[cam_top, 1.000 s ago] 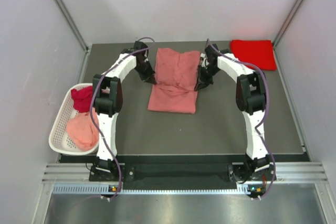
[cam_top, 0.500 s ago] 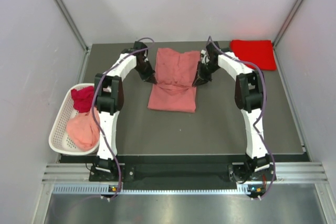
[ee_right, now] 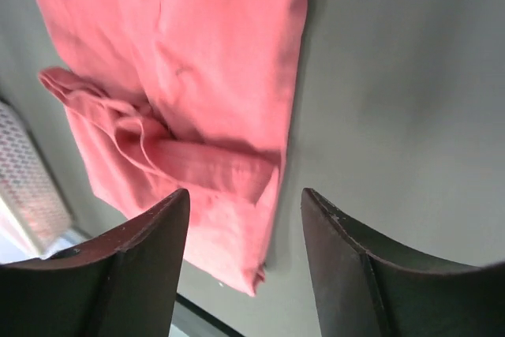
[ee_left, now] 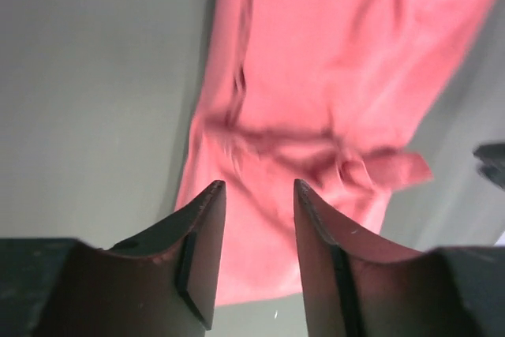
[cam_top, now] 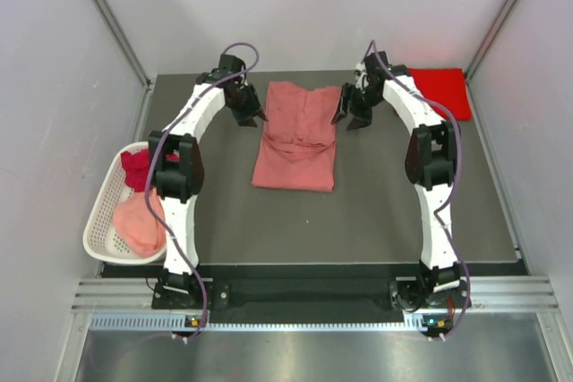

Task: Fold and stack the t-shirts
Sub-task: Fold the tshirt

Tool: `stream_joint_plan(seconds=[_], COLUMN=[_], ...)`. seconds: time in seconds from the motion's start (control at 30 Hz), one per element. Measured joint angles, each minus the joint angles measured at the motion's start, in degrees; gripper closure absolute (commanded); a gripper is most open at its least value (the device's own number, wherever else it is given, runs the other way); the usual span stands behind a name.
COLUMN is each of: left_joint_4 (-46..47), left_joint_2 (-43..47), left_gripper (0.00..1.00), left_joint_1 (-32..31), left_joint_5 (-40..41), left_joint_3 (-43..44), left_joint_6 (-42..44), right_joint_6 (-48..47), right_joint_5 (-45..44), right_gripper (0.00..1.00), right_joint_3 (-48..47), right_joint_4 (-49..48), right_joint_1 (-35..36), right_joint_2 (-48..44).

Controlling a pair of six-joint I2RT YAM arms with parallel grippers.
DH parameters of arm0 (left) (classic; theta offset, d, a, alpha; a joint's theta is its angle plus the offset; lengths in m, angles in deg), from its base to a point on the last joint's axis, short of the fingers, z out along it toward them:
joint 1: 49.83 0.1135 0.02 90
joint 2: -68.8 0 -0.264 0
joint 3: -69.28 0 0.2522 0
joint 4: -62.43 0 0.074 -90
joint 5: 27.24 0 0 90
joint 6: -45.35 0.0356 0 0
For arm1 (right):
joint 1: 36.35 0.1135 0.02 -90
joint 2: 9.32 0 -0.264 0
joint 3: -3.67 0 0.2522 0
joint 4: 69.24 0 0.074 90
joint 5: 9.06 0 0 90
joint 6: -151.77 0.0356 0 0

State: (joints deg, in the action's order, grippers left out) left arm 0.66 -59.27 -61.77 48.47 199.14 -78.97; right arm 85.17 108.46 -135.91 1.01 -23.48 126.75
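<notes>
Salmon t-shirt lies between left gripper and right gripper, both parted, apparently empty.

Centre shirt lies ahead, corner shirt far right, apparently two in left basket.

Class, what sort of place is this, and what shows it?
Probably a robot lab cell: the left arm and right arm bolted to a dark table, plain walls closing it in, a pink shirt laid out.
</notes>
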Motion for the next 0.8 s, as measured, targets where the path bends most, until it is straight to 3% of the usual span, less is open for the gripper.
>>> stream_joint_plan(seconds=[0.13, 0.23, 0.43, 0.8], left_joint_4=[3.3, 5.9, 9.2, 10.3], left_joint_2=[11.2, 20.4, 21.2, 20.2], left_gripper=[0.64, 0.67, 0.68, 0.7], left_joint_1=[-0.3, -1.6, -6.6, -7.6], left_joint_5=[-1.8, -4.8, -5.6, -3.6], left_joint_3=[-10.1, -20.9, -31.5, -33.5], left_joint_6=[1.8, 2.2, 2.4, 2.4], right_joint_6=[-2.3, -3.3, 1.3, 9.4], right_joint_5=[-5.8, -13.4, -22.8, -35.2], right_gripper=[0.42, 0.42, 0.42, 0.41], right_joint_3=[4.2, 7.7, 11.0, 11.8], right_joint_4=[1.6, 2.7, 0.5, -3.7], right_joint_1=[3.0, 10.8, 21.7, 24.5], right_joint_2=[-4.7, -8.7, -9.9, -7.9])
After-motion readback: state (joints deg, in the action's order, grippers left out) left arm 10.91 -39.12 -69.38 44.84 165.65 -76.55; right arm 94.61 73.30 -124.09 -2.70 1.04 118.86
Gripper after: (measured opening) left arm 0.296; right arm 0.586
